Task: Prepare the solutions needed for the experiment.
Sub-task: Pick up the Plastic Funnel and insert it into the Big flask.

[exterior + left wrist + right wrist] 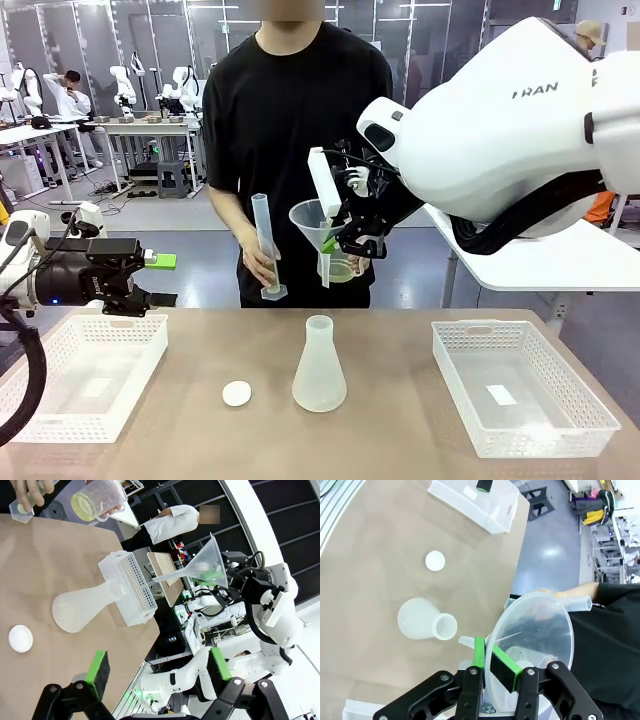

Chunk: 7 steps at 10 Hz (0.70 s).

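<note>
My right gripper (340, 243) (490, 662) is shut on the rim of a clear plastic funnel (312, 222) (535, 635) (200, 570), held high above the table's far side. Just behind it, the person holds a small clear beaker of pale yellow-green solution (340, 268) (85, 505) in one hand and a tall clear measuring cylinder (264, 245) in the other. A translucent white conical flask (319, 365) (82, 607) (422, 622) stands upright mid-table, below the funnel; I see no tint in it. My left gripper (160, 280) (159, 672) hangs open, nothing in it, over the left tray.
A small white round cap (237, 393) (20, 638) (435, 560) lies left of the flask. White perforated trays sit at the left (60, 420) and right (520, 420) (127, 587) of the table. The person stands at the far edge.
</note>
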Available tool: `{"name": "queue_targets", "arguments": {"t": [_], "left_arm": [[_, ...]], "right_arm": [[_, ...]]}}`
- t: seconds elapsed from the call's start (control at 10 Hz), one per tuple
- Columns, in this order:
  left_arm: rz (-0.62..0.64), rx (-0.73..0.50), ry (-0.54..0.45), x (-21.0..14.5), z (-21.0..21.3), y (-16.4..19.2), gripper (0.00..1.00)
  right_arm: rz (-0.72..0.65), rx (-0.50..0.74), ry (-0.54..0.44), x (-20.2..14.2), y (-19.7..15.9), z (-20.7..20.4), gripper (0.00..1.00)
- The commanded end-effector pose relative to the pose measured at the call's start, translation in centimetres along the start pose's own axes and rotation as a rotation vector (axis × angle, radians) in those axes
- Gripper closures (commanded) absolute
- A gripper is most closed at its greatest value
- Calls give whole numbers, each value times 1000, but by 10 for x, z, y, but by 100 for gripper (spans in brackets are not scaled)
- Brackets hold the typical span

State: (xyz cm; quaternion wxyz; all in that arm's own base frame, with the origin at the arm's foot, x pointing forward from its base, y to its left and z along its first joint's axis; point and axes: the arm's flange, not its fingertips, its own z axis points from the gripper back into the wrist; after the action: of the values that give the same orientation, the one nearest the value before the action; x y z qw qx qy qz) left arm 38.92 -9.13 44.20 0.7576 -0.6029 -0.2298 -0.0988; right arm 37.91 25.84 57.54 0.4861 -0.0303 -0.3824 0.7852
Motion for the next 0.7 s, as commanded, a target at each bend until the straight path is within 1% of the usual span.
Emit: {"name": "queue_targets", "arguments": {"t": [0.0, 0.1, 0.5, 0.6], "left_arm": [[16, -24, -21, 1, -3, -2, 0], [16, -24, -21, 1, -3, -2, 0], [16, -24, -21, 1, -3, -2, 0], [16, -24, -21, 1, -3, -2, 0]], "right_arm": [[25, 17, -68, -14, -3, -7, 95], [0, 0, 0, 0, 0, 0, 95], [12, -1, -4, -2, 1, -1, 95], [4, 24, 1, -3, 4, -9, 95]]}}
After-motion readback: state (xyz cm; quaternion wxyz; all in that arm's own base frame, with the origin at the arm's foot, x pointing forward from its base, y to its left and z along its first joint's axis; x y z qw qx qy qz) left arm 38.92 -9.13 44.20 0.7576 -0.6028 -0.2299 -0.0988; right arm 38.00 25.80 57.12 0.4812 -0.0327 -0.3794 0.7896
